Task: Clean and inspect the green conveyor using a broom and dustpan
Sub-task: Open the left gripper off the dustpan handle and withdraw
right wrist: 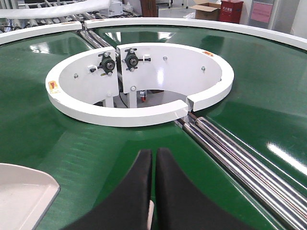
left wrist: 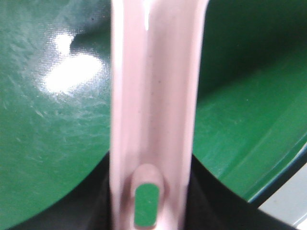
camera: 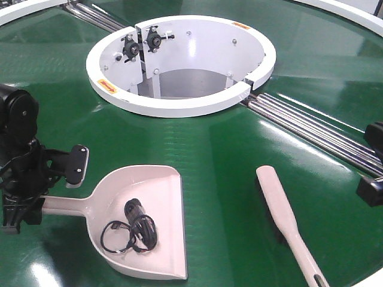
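A pale pink dustpan (camera: 152, 209) lies on the green conveyor (camera: 215, 155) with a coil of black cable (camera: 134, 230) in it. My left gripper (camera: 24, 209) is shut on the end of the dustpan's handle (camera: 66, 206). In the left wrist view the handle (left wrist: 153, 96) runs between the black fingers (left wrist: 211, 201), and its hang hole shows green. The pale broom (camera: 281, 209) lies flat on the belt to the right, dark bristles downward. My right gripper (right wrist: 153, 153) hovers over the belt with its jaws together. A thin pale sliver shows in the gap low down.
A white ring guard (camera: 179, 63) with bearings surrounds the central opening, also in the right wrist view (right wrist: 139, 81). Steel rollers (camera: 317, 134) run from it to the right. Black hardware (camera: 374, 173) sits at the right edge. A corner of the dustpan (right wrist: 21, 196) lies left of my right gripper.
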Controlling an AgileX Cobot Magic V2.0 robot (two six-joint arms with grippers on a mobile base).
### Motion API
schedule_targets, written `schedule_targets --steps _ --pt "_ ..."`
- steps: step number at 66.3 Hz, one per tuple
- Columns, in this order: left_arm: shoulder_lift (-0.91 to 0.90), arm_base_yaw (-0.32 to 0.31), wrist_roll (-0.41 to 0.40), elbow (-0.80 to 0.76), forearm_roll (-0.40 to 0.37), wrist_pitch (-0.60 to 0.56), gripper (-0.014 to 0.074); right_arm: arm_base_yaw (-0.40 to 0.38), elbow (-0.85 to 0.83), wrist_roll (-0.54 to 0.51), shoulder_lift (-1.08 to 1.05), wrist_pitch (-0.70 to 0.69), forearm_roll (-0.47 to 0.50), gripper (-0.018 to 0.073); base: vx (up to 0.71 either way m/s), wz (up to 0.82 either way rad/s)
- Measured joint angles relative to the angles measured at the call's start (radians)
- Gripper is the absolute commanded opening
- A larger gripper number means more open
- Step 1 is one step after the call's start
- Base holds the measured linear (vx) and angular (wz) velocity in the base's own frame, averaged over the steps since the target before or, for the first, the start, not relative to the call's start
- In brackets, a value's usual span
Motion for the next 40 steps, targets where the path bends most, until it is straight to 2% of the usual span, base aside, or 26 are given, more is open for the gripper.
schedule_targets --steps 22,40 --pt "0.0 0.0 0.0 0.0 0.0 0.0 -0.0022 0.0 0.0 0.0 0.0 -0.08 0.0 -0.001 0.0 0.0" --pt "0.0 0.0 0.0 0.0 0.0 0.0 -0.0022 0.0 0.0 0.0 0.0 -0.093 0.0 -0.001 0.0 0.0"
